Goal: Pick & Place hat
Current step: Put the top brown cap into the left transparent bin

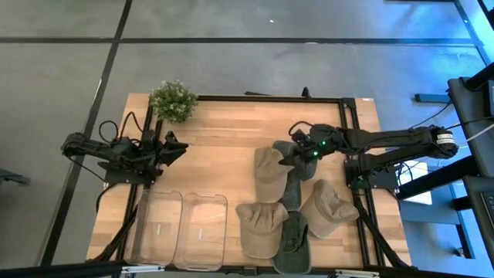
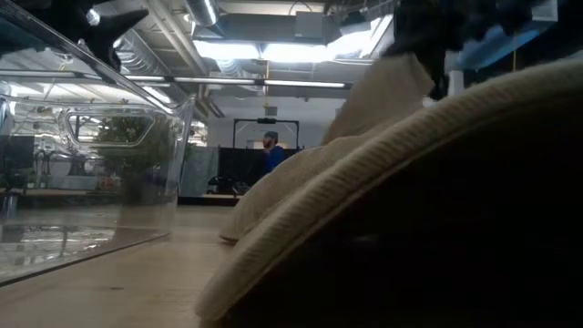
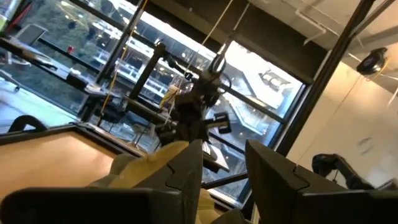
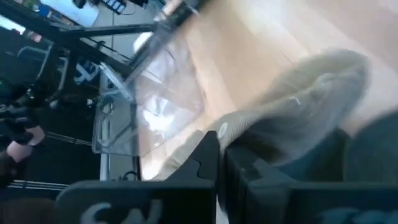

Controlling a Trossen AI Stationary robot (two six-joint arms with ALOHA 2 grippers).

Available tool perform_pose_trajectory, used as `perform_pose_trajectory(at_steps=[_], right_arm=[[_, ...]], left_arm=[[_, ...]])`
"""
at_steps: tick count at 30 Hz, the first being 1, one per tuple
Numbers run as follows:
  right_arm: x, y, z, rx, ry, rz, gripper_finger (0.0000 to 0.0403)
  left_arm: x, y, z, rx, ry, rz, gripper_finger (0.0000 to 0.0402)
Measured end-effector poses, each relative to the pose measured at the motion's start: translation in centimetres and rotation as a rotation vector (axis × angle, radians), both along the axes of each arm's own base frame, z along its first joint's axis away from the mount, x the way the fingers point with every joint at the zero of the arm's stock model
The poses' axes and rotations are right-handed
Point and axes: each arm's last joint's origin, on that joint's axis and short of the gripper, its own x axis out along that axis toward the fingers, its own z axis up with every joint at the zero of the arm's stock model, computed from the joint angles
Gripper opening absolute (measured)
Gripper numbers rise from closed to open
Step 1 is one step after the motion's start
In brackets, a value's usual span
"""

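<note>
Several hats lie on the right half of the wooden table (image 1: 216,154). A beige hat (image 1: 268,176) lies farthest from the near edge, beside a dark grey hat (image 1: 296,189). My right gripper (image 1: 289,160) (image 4: 221,155) reaches in from the table's right and is shut on the beige hat (image 4: 298,99). In the low view that hat (image 2: 383,91) rises toward the gripper. My left gripper (image 1: 181,147) (image 3: 224,168) stands open above the table's left side, with nothing between its fingers. My right gripper pinches the beige hat's cloth at its far right edge (image 4: 249,134) between its two fingers. The fingers come slanting down from the table's right. That end (image 2: 387,82) is drawn up, and the hat's lower part (image 2: 273,205) still rests on the table.
Two clear plastic bins (image 1: 158,228) (image 1: 202,230) stand at the near left. More hats lie at the near right: beige (image 1: 261,228), dark green (image 1: 292,238), beige (image 1: 328,208). A potted plant (image 1: 173,100) stands at the far left corner. A person (image 2: 271,150) shows far behind the table.
</note>
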Motion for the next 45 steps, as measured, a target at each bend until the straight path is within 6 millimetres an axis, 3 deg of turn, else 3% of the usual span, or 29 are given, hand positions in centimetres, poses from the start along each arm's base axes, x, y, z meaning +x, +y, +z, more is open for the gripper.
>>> perform_pose_trajectory(at_steps=[5,8,13,19,23,32,39,45], right_arm=[[0.7,-0.1,4.0,-0.100,-0.041,0.049,0.0004],[1.1,-0.1,5.3,-0.148,-0.052,0.074,0.0004],[1.7,0.0,5.8,-0.163,-0.060,0.127,0.0004],[2.2,0.1,4.7,-0.139,0.008,0.167,0.0004],[2.3,0.1,4.2,-0.147,0.044,0.181,0.0004],[2.7,0.1,4.3,-0.149,0.010,0.190,0.0003],[5.2,0.4,4.2,-0.095,-0.094,0.303,0.0003],[7.9,0.3,6.0,-0.179,-0.052,0.401,0.0003]], left_arm=[[1.6,-0.4,4.1,0.101,0.053,-0.011,0.0091],[3.4,-0.9,6.9,0.191,0.115,-0.027,0.0085],[7.6,-0.8,10.7,0.277,0.294,-0.015,0.0089],[12.1,0.3,12.7,0.394,0.436,-0.015,0.0106],[13.0,0.8,13.0,0.415,0.517,-0.024,0.0123],[14.2,2.6,10.9,0.324,0.678,0.018,0.0163],[14.4,2.7,10.8,0.319,0.674,0.030,0.0160],[14.5,2.4,10.8,0.338,0.667,-0.035,0.0163]])
